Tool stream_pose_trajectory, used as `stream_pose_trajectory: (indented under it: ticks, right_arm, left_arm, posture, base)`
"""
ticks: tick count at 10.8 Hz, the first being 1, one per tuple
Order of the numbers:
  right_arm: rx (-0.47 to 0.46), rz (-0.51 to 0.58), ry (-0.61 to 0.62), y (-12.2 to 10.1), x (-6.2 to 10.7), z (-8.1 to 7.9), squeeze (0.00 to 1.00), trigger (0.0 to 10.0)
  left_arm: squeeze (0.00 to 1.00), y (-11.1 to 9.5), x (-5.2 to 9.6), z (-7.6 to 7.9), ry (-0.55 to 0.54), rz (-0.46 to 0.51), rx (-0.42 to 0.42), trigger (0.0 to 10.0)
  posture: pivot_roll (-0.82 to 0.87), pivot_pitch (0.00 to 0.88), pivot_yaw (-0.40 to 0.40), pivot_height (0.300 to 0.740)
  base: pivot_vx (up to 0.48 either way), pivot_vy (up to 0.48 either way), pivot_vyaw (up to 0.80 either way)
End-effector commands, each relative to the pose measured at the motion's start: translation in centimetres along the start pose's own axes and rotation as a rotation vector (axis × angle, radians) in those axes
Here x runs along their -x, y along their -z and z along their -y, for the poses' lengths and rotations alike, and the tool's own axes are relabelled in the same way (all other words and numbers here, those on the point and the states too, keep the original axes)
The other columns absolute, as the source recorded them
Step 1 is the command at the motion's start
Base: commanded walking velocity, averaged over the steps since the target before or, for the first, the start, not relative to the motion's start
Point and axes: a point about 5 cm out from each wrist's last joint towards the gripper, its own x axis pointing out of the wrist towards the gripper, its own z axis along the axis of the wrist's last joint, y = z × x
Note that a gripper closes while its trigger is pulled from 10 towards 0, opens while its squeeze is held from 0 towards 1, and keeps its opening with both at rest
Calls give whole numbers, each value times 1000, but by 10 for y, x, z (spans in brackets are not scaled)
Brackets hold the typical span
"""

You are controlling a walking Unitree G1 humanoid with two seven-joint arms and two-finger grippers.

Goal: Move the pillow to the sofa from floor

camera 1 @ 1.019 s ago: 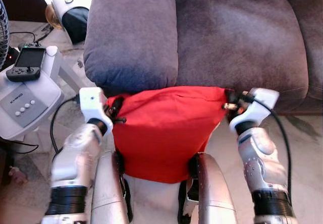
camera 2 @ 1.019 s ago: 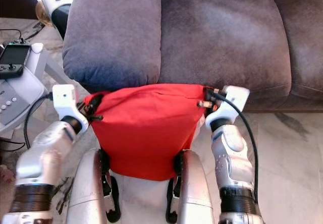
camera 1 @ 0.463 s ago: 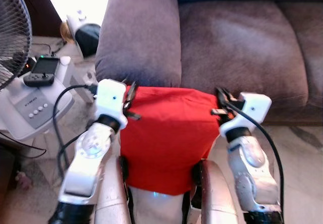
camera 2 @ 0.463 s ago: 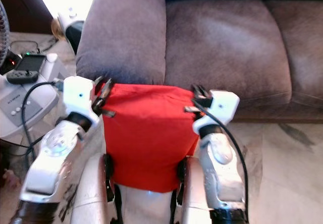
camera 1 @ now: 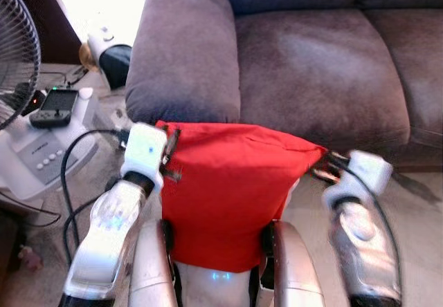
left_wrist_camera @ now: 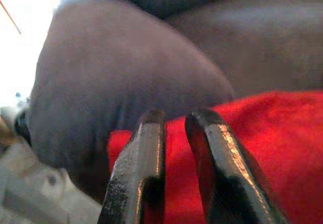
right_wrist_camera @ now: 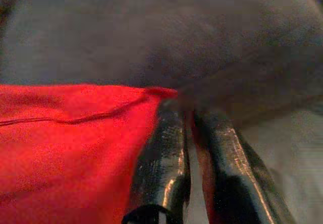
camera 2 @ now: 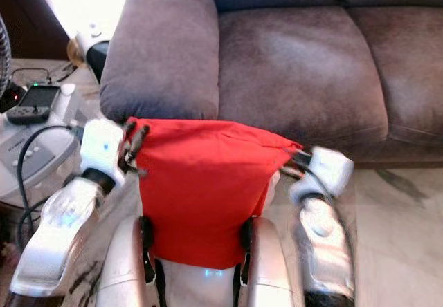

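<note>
1. Two grippers hold a red pillow (camera 1: 232,189) up off the floor, right in front of the robot's body, with its lower edge hanging down between the robot's silver legs.
2. The left gripper (camera 1: 169,156) is clamped on the pillow's upper left corner; in the left wrist view its two black fingers (left_wrist_camera: 139,178) stand close together with red cloth between them.
3. The right gripper (camera 1: 325,167) has the upper right corner, and that arm is blurred. In the right wrist view its fingers (right_wrist_camera: 161,158) are nearly together, with a thin strip of red cloth caught in the gap.
4. The pillow's top edge sits just below the front of the sofa (camera 1: 311,65), overlapping the lower front of the left armrest (camera 1: 183,51). It is not resting on the seat cushion.
5. The sofa is greyish purple, with a broad padded armrest and wide seat cushions running off to the right.
6. To the robot's left, on the floor beside the armrest, stands a white fan base (camera 1: 38,141) with buttons, a small dark handheld device (camera 1: 54,106) lying on top of it, and part of the wire fan cage (camera 1: 15,58) at the edge.
7. A black cable (camera 1: 73,182) loops across the floor near the left arm.
</note>
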Motion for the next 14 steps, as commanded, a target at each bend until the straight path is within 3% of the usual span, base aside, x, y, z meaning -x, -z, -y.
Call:
stream_pose_trajectory:
  ticks: [1, 2, 3, 5, 6, 8, 11, 14]
  right_arm:
    - [-13, 64, -33, -12, 2, -2, 0, 10000]
    - [-31, 78, -36, -13, 1, -5, 0, 10000]
    - [-30, 68, -35, -12, -1, -7, 0, 10000]
    - [-50, 4, -40, 1, -2, -6, 0, 10000]
    - [-113, -27, -23, 6, -4, -2, 1000, 10000]
    - [-249, -46, -33, 6, -13, -2, 1000, 10000]
    - [-289, -47, -57, 0, -25, -9, 1000, 10000]
    - [-273, -112, -133, 7, -29, -23, 1000, 10000]
  left_arm:
    - [0, -32, -1, -11, -76, 148, -66, 10000]
    - [0, -42, -6, -12, -102, 195, -121, 10000]
    - [0, -44, -9, -11, -111, 212, -97, 10000]
    - [0, -16, -8, 3, -47, 61, -33, 10000]
    - [0, -10, -9, 1, -68, 35, -2, 10000]
    - [0, -10, -14, 0, -59, 41, -2, 10000]
    - [0, -1, -19, -2, -26, 9, -16, 10000]
    - [0, -7, -35, -8, -66, 63, 8, 10000]
  posture:
    - [71, 207, -13, 572]
    - [75, 204, -17, 572]
    - [75, 202, -17, 572]
    - [73, 203, -14, 572]
    - [72, 207, -14, 572]
    - [75, 212, -10, 572]
    - [81, 216, -5, 572]
    - [77, 208, -5, 572]
  base:
    - [0, 0, 0]
    - [0, 0, 0]
    - [0, 0, 0]
    - [0, 0, 0]
    - [0, 0, 0]
    - [0, 0, 0]
    - [0, 0, 0]
    - [0, 0, 0]
